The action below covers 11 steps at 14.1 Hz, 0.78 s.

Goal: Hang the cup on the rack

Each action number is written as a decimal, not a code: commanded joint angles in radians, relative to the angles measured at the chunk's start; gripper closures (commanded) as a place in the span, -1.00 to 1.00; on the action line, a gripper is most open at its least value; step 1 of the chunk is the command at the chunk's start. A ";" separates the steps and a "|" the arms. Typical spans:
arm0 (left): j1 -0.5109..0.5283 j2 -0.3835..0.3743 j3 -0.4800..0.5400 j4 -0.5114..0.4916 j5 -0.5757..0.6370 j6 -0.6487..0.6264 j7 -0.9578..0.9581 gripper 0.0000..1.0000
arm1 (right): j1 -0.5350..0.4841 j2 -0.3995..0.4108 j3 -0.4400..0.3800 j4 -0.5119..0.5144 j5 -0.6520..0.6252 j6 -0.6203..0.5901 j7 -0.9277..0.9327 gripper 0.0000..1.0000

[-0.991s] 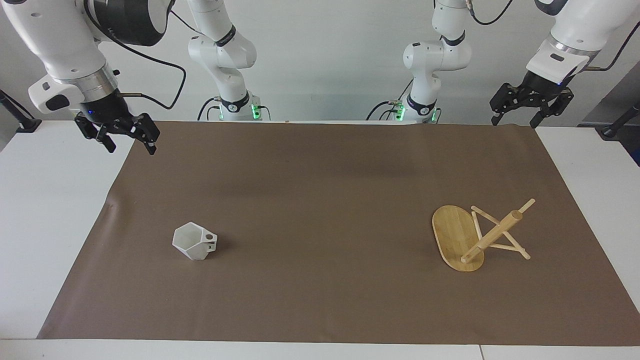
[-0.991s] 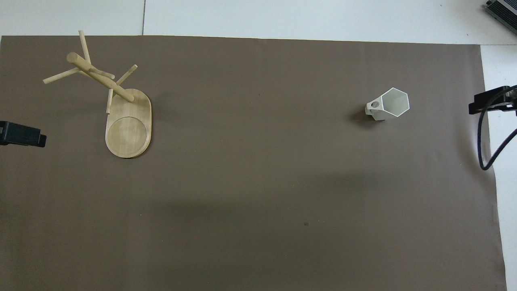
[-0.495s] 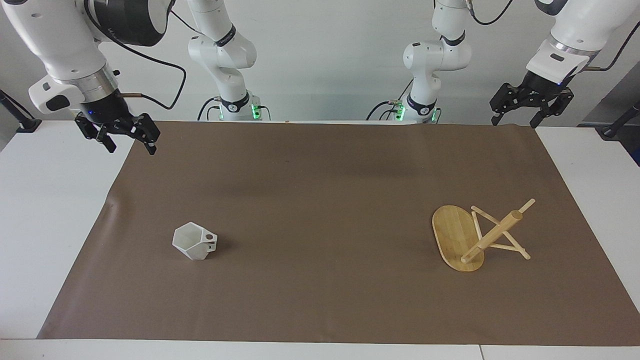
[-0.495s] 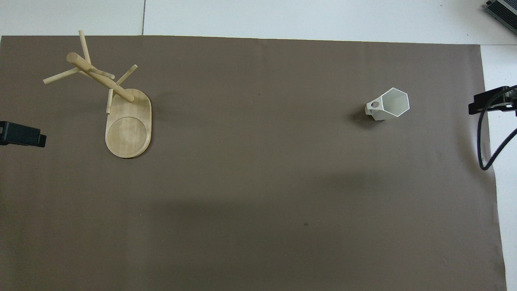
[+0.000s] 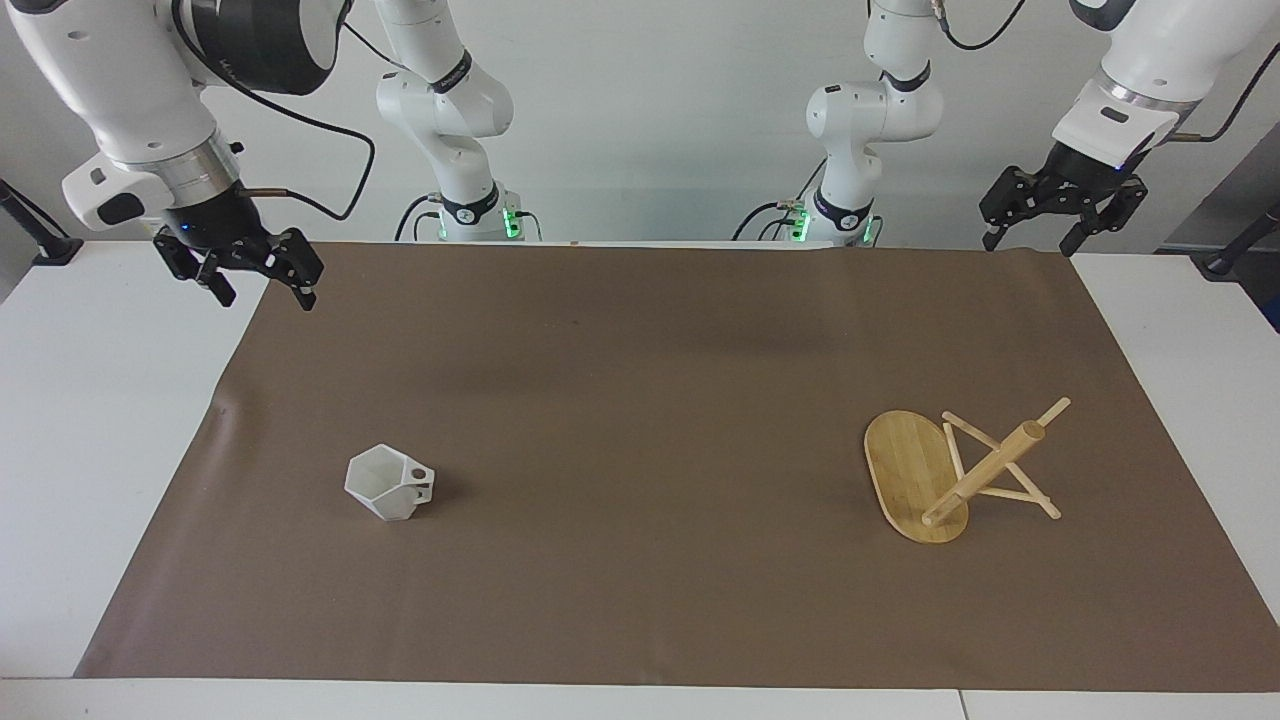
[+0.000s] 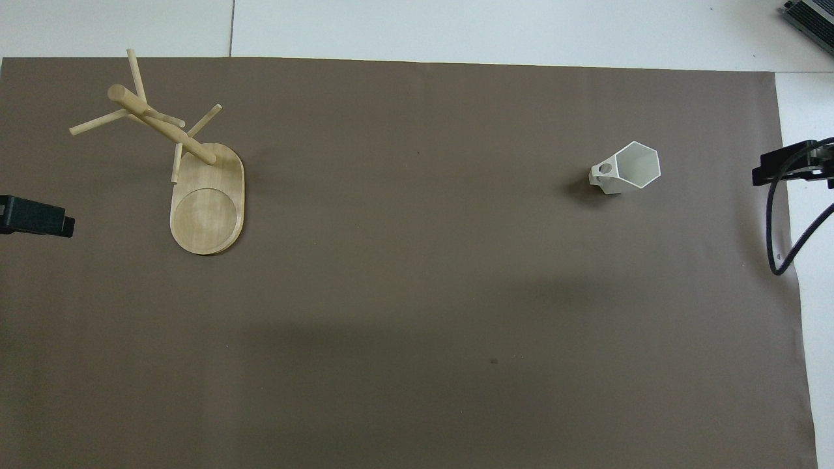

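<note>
The white faceted cup (image 5: pixel 389 484) (image 6: pixel 627 168) stands upright on the brown mat toward the right arm's end, its pierced handle turned toward the left arm's end. The bamboo rack (image 5: pixel 915 474) (image 6: pixel 207 207) stands on its oval base toward the left arm's end, with its post and thin pegs bare. My right gripper (image 5: pixel 263 297) (image 6: pixel 785 168) hangs open and holds nothing, over the mat's corner at its own end, well apart from the cup. My left gripper (image 5: pixel 1028 243) (image 6: pixel 36 217) hangs open and holds nothing, over the mat's edge at its end, well apart from the rack.
The brown mat (image 5: pixel 640 400) covers most of the white table (image 5: pixel 90 420). A black cable (image 6: pixel 778 228) loops down from the right arm over the mat's edge. Both arm bases (image 5: pixel 470 215) stand at the robots' edge of the table.
The right gripper has crept slightly inward over the mat's corner. The left gripper, the cup and the rack have kept their places.
</note>
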 commanded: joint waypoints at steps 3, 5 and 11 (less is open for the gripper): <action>0.003 -0.022 -0.005 -0.019 0.016 -0.011 -0.006 -1.00 | -0.003 -0.019 0.007 -0.029 0.000 0.027 0.018 -1.00; 0.003 -0.022 -0.004 -0.019 0.016 -0.011 -0.006 -1.00 | -0.003 -0.019 0.007 -0.029 0.000 0.027 0.015 -1.00; 0.003 -0.022 -0.005 -0.019 0.016 -0.011 -0.006 -1.00 | -0.003 -0.021 0.007 -0.036 0.000 0.027 0.015 -1.00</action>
